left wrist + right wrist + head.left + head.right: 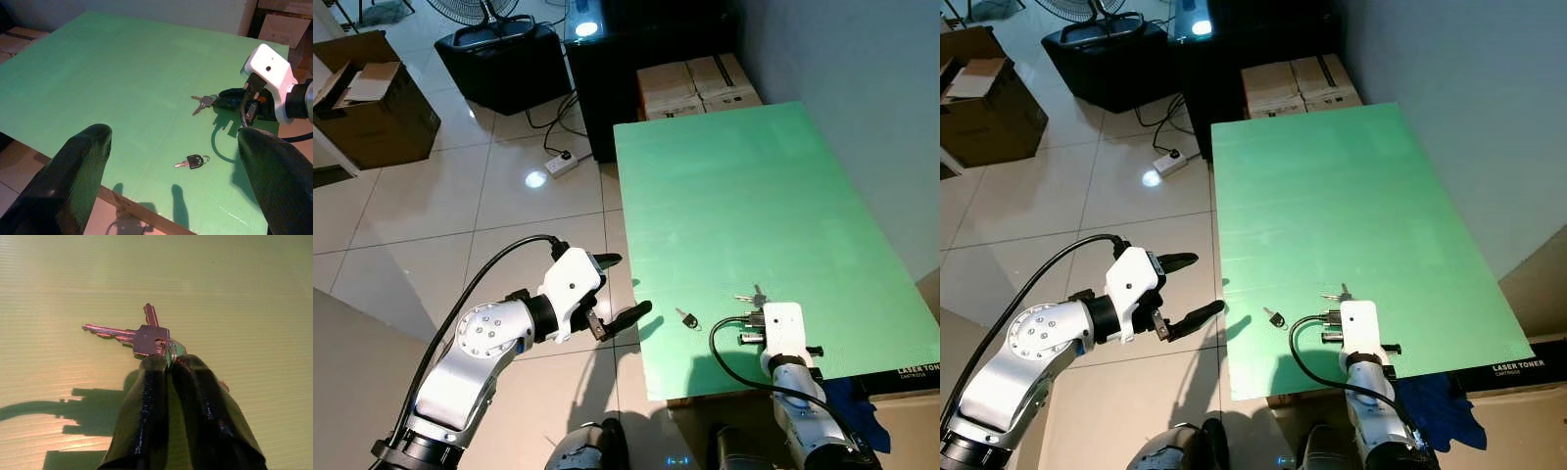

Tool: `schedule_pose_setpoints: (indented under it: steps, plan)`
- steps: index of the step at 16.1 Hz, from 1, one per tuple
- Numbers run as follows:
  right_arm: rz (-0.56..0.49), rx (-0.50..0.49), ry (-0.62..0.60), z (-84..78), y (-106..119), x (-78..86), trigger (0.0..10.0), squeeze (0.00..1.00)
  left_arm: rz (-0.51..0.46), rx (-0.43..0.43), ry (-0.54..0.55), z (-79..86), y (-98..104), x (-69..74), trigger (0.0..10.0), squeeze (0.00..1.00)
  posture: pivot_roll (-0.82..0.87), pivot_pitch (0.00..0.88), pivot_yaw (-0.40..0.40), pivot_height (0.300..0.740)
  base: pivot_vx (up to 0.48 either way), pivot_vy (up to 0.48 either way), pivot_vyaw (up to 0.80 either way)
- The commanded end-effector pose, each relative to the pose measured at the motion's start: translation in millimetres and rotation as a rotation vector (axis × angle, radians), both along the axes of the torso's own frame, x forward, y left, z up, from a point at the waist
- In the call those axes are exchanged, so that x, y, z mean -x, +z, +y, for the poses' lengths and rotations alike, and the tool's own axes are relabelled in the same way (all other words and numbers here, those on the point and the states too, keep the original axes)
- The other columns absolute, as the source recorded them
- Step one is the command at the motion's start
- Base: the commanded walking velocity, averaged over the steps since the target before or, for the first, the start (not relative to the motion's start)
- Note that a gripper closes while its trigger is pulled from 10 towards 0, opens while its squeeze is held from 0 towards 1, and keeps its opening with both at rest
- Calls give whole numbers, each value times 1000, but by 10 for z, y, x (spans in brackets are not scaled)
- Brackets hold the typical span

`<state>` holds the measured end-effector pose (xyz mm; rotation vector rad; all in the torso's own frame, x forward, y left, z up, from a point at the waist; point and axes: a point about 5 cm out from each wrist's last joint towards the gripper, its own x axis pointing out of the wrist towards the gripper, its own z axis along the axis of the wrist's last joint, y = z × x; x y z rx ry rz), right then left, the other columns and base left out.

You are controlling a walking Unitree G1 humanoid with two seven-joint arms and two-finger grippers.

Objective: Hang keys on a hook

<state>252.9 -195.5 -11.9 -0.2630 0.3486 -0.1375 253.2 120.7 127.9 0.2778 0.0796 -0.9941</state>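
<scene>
A bunch of silver keys (142,338) on a ring lies on the green table (754,196) near its front edge. My right gripper (168,364) is shut on the ring, fingers low over the tabletop; its white wrist block (781,328) sits just behind the keys (751,297). A single black-headed key (688,318) lies loose on the table to the left of them. My left gripper (626,286) hangs open over the floor, just off the table's left edge, its fingers (83,161) pointing across the table at both sets of keys.
Cardboard boxes (695,83) stand past the table's far end, beside a dark cabinet (607,69). On the tiled floor to the left are a power strip (561,164), a black case (504,64) and an open carton (367,98). A grey wall runs along the table's right side.
</scene>
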Motion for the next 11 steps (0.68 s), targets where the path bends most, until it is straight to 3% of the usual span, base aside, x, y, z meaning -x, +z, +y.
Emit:
schedule_pose_setpoints:
  steps: [1, 4, 5, 8, 10, 11]
  plan:
    - [9, 3, 9, 25, -22, 12, 10000, 0, -3, -18, -2, 11, 8, -1, 10000, 0, -1, 182, 159, 740, 0, 0, 0]
    - [-1, 3, 12, 22, 0, -15, 10000, 0, -2, -18, 0, 12, 7, 0, 10000, 0, -1, 183, 158, 740, 0, 0, 0]
    - [-2, 3, 14, 22, 6, -24, 10000, 1000, -2, -18, 0, 13, 6, -1, 10000, 0, -1, 183, 158, 740, 0, 0, 0]
    - [-2, 5, 17, 18, 13, -39, 10000, 1000, -2, -20, 1, 16, 5, -2, 10000, 0, 0, 184, 157, 740, 0, 0, 0]
    - [1, 8, 16, 5, 14, -46, 10000, 0, -1, -20, 2, 16, 2, 1, 10000, 0, 0, 185, 156, 740, 0, 0, 0]
    - [3, 8, 16, 0, 13, -47, 10000, 0, -1, -20, 2, 17, 2, 2, 10000, 0, 1, 185, 156, 740, 0, 0, 0]
